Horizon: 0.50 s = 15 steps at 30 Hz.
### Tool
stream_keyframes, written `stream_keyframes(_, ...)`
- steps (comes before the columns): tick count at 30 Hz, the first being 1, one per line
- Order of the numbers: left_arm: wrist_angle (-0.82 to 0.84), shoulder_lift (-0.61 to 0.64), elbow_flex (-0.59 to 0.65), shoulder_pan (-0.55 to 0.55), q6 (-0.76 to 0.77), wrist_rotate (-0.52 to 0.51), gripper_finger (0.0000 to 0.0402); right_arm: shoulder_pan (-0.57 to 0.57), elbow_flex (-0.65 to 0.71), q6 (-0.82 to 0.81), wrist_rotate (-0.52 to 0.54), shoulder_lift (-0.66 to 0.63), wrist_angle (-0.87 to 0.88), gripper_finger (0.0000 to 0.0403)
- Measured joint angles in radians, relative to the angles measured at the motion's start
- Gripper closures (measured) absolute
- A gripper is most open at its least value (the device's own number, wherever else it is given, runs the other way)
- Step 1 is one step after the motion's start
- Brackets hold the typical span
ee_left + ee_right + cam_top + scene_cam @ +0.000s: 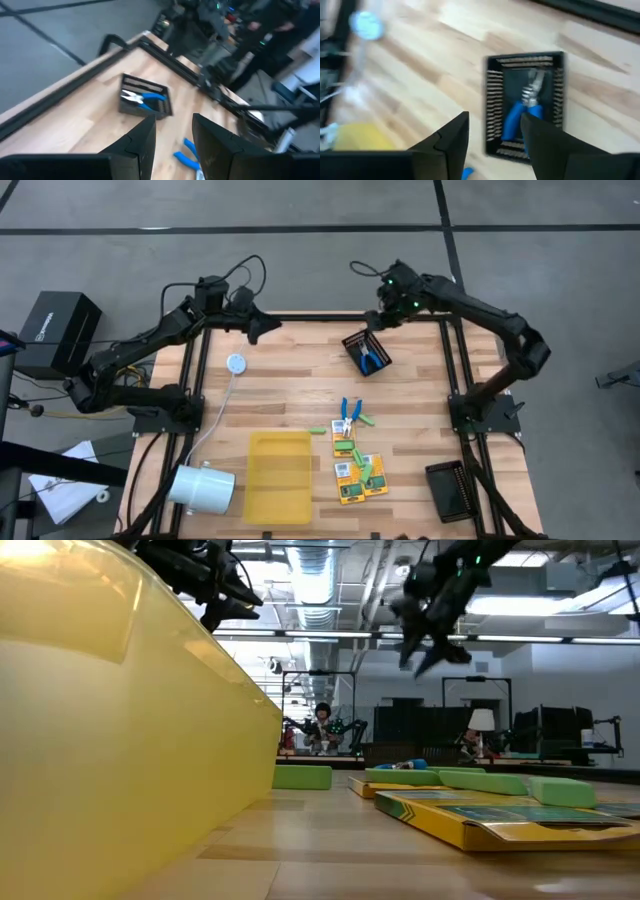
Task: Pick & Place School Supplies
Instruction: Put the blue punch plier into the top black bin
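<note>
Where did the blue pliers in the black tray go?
The pliers lie inside the black mesh tray at the table's far side, just below the right gripper.

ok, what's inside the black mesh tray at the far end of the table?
One pair of blue-handled pliers-like tool lies inside the black mesh tray, metal jaws toward one end. The right gripper hangs above it, open and empty. A small part of the tray's near end is covered by a finger, so anything there is unseen.

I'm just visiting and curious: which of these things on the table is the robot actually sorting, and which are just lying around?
Part of the job:
blue-handled pliers in the mesh tray
second blue-handled tool
green sticks
crayon boxes

Lying about:
yellow tray
white cup
second mesh tray
</note>
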State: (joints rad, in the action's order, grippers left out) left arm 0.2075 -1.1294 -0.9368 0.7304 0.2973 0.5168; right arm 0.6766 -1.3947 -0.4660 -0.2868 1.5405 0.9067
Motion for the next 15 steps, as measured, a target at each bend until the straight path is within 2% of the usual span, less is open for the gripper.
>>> stream_keyframes(7, 0.011, -0.062, 0.0, -0.101, -0.014, 0.005, 0.028, -0.194, -0.014, -0.15, -0.001, -0.084, 0.076, 0.0243)
stream_keyframes(12, 0.012, -0.122, 0.0, -0.165, -0.06, -0.043, 0.028, -0.386, 0.004, -0.316, 0.092, -0.085, 0.147, 0.024)
stream_keyframes(15, 0.013, -0.159, 0.001, -0.197, -0.083, -0.044, 0.028, -0.488, 0.055, -0.445, 0.105, -0.077, 0.159, 0.0237)
